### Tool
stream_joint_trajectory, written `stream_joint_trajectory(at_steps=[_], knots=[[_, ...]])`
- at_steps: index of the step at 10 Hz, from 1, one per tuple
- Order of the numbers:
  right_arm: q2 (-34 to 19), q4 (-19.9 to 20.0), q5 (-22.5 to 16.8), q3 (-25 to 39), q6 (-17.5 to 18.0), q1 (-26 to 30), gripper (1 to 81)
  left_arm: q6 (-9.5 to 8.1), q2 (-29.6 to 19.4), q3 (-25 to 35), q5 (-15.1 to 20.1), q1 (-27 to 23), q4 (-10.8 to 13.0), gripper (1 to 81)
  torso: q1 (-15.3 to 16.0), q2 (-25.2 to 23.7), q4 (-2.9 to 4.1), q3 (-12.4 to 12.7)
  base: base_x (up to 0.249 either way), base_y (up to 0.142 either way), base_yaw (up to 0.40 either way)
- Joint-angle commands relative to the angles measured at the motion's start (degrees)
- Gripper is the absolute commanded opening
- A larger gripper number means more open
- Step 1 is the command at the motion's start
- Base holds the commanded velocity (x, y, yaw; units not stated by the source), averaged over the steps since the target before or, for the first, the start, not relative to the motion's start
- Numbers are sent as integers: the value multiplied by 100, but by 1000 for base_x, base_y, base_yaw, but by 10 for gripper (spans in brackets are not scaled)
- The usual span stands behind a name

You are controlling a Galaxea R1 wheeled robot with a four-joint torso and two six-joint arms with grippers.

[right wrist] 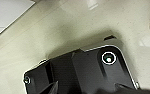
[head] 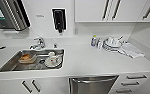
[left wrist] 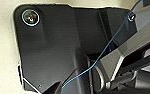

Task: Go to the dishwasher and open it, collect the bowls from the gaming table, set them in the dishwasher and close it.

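The robot faces the white counter (head: 91, 62), the dishwasher (head: 92, 85) near, under the counter just right of the sink (head: 6, 66). Its steel door looks closed (handle bar across the top), so opening, fetching bowls, loading and closing all seem left. Whether either arm's jaws are apart cannot be told.

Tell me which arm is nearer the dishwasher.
Right, probably: the dishwasher sits right of centre ahead of the robot, on that arm's side. Both wrist cameras face a pale speckled surface, so each arm's exact place is unclear.
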Motion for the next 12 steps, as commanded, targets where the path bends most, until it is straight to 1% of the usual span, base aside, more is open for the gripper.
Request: stream_joint_trajectory(at_steps=[1, 2, 4, 6, 7, 8, 9, 10, 11, 12], knots=[[337, -214, 385, -385, -613, -497, 811, 43, -59, -17, 201, -39, -13, 811, 0, 0, 0, 0, 0, 0, 0], [580, -301, 498, -663, -691, -690, 811, 43, -51, -17, 201, -48, -13, 811, 0, 0, 0, 0, 0, 0, 0], [970, -469, 701, -1176, -718, -945, 811, 43, -51, -34, 210, -74, -4, 811, 0, 0, 0, 2, 0, 0, 0], [1286, -583, 710, -1458, -718, -1138, 811, 34, -59, -131, 210, -83, -4, 811, 0, 0, 0, 2, 0, 0, 0], [1547, -619, 710, -1753, -718, -1217, 811, 34, -42, -183, 210, -101, -4, 811, 0, 0, 0, 5, 0, 0, 0], [1779, -680, 710, -2073, -753, -1262, 811, -1, -42, -219, 210, -118, -13, 811, 0, 0, 0, 5, 0, 0, 0], [2025, -715, 702, -2442, -762, -1314, 811, -28, -42, -228, 210, -118, -66, 811, 0, 0, 0, 5, 0, 0, 0], [2260, -768, 702, -2791, -770, -1358, 811, -28, -33, -237, 356, -127, -257, 811, 0, 0, 0, 5, 0, 0, 0], [2394, -794, 702, -2969, -771, -1393, 811, -28, 2, -237, 649, -153, -452, 811, 0, 0, 0, 5, 0, 0, 0], [2499, -830, 710, -3100, -771, -1402, 811, -19, 37, -237, 887, -162, -540, 811, 0, 0, 0, 6, 0, 0, 0]])
